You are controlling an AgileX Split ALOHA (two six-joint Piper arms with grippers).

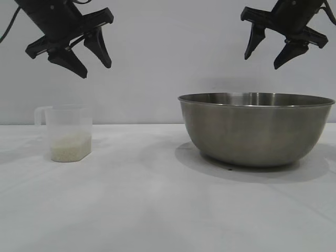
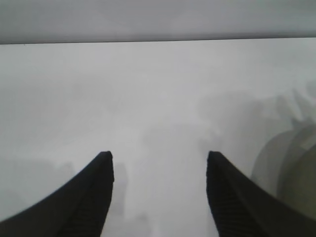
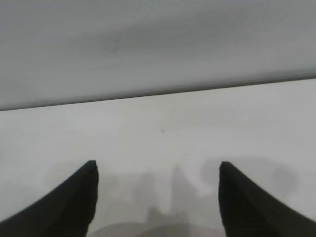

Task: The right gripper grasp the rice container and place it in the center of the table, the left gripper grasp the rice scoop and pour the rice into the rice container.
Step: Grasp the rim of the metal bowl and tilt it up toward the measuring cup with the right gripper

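Observation:
The rice container (image 1: 256,128), a wide steel bowl, rests on the white table (image 1: 147,210) at the right. High above its rim hangs my right gripper (image 1: 261,63), open and empty; in the right wrist view the same gripper (image 3: 156,164) has a sliver of the bowl's rim (image 3: 148,230) below it. At the left stands the rice scoop (image 1: 68,133), a translucent cup with a handle at its rim. Off-white rice (image 1: 70,146) fills its lower part. Well above the scoop my left gripper (image 1: 97,72) is open, holding nothing. In the left wrist view this gripper (image 2: 159,154) looks down on bare table.
A plain grey wall (image 1: 168,63) stands behind the table. A stretch of white tabletop lies between scoop and bowl and in front of both. The curved blurred shape (image 2: 291,168) at the edge of the left wrist view I cannot identify.

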